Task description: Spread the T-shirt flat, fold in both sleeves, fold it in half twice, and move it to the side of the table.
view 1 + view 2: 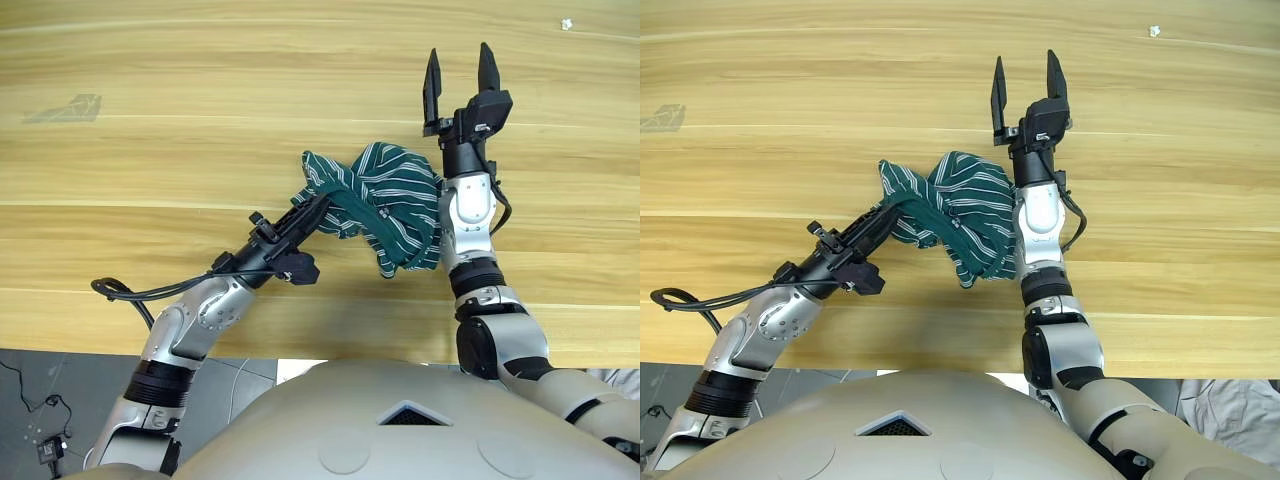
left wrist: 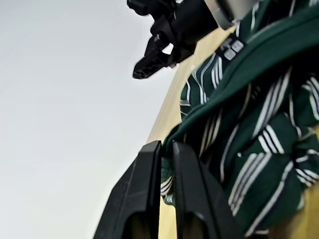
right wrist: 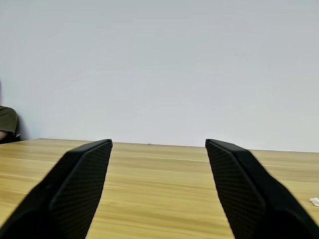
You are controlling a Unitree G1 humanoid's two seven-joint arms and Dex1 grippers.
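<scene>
Left eye view: my left fingers (image 1: 308, 213) are pinched together on an edge of the green striped T-shirt (image 1: 390, 195). The shirt is bunched in a crumpled heap near the middle of the bench (image 1: 200, 90), lying against my right forearm. My right fingers (image 1: 432, 82) are spread wide with nothing between them, just beyond the cloth. A small white scrap (image 1: 566, 24) lies well apart.

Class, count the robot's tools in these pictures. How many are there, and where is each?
2. The left tool is shut on the left side of the bunched striped T-shirt. The right tool is open and empty, over the wooden table just beyond it.
</scene>
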